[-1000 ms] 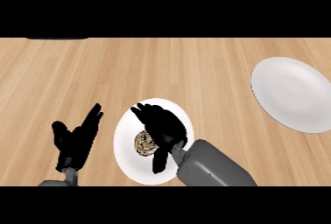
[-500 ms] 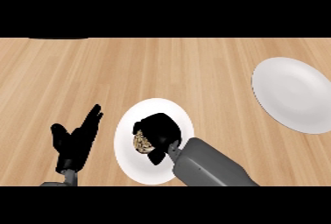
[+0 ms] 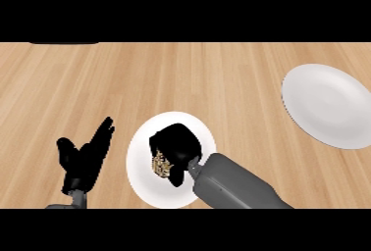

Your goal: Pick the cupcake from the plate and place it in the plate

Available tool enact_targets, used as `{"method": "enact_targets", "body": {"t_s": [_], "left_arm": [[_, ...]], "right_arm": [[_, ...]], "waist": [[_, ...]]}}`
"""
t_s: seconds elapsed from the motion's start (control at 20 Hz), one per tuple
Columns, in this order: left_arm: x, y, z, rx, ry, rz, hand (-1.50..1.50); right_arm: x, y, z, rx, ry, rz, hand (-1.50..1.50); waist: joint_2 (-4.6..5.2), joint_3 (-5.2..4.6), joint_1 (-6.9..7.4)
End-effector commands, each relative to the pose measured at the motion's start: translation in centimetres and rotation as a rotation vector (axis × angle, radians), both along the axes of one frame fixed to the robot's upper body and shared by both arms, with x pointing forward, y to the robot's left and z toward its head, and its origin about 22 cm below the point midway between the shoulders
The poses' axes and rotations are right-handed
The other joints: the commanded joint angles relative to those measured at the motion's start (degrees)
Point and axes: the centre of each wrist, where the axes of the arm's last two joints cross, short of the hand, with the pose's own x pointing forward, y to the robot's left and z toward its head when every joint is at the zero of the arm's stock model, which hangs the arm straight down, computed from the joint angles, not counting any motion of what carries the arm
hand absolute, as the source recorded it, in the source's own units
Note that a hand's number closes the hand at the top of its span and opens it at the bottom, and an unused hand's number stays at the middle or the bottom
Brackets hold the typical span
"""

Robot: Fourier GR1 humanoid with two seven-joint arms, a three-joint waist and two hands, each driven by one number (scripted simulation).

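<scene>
Head view: the right robot hand (image 3: 176, 143) is lying over the near plate (image 3: 145, 181), its grey forearm coming up from the lower edge and crossing the plate's right rim. The fingers are curling down around the cupcake (image 3: 162, 164), which is showing only as a speckled brown-and-cream patch at the hand's left side (most of it is sitting hidden under the black palm). The cupcake is resting on the near plate, a little left of its middle, and whether it is lifted off the plate's surface cannot be told from this angle.

Compared with a second ago, the right robot hand has changed shape: then its fingers were spreading upward over the plate's upper half, and now they are folded into a compact clump pressing close against the cupcake. The forearm has shifted only slightly. The cupcake itself is sitting in much the same spot as before.

The left robot hand (image 3: 85, 159) is resting at the lower left, just beside the near plate's left rim but not touching it, fingers straight and pointing up and to the right (unchanged from the earlier pictures).

The far plate (image 3: 328, 105) is lying on the wooden worktop (image 3: 167, 78) at the right edge, well apart from the near plate, exactly where it was.
</scene>
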Motion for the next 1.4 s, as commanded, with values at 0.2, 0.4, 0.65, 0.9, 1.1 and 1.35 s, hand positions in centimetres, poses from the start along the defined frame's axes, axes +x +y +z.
{"method": "enact_targets", "body": {"t_s": [0.2,0.4,0.65,0.9,1.1,1.35], "left_arm": [[-0.2,1.5,-1.0,-0.007,0.055,0.043,0.0],[-1.8,1.8,-1.7,0.004,0.081,0.064,0.0],[-1.3,-0.3,-1.1,-0.021,0.071,0.055,0.0],[-1.6,0.5,-1.0,-0.005,0.069,0.041,0.0],[-1.5,2.6,-1.0,-0.007,0.053,0.035,0.0],[-1.0,-0.2,-1.5,-0.02,0.064,0.021,0.0]], "right_arm": [[-1.0,-1.6,1.7,0.255,-0.222,-0.29,1.5],[-1.8,-5.0,1.0,0.274,-0.329,-0.568,1.5],[-4.2,-7.6,3.8,0.381,-0.495,-0.731,1.5],[-6.0,-11.0,6.1,0.529,-0.556,-0.928,1.5],[-7.2,-14.2,6.3,0.613,-0.58,-1.026,1.5],[-6.7,-17.8,5.8,0.725,-0.647,-1.109,1.5]], "waist": [[-0.3,-0.3,-2.31],[-0.94,-0.33,-4.22],[-0.66,-0.32,-3.78],[-0.22,-0.28,-2.49],[0.05,-0.28,-1.85],[0.22,-0.27,-1.16]]}}
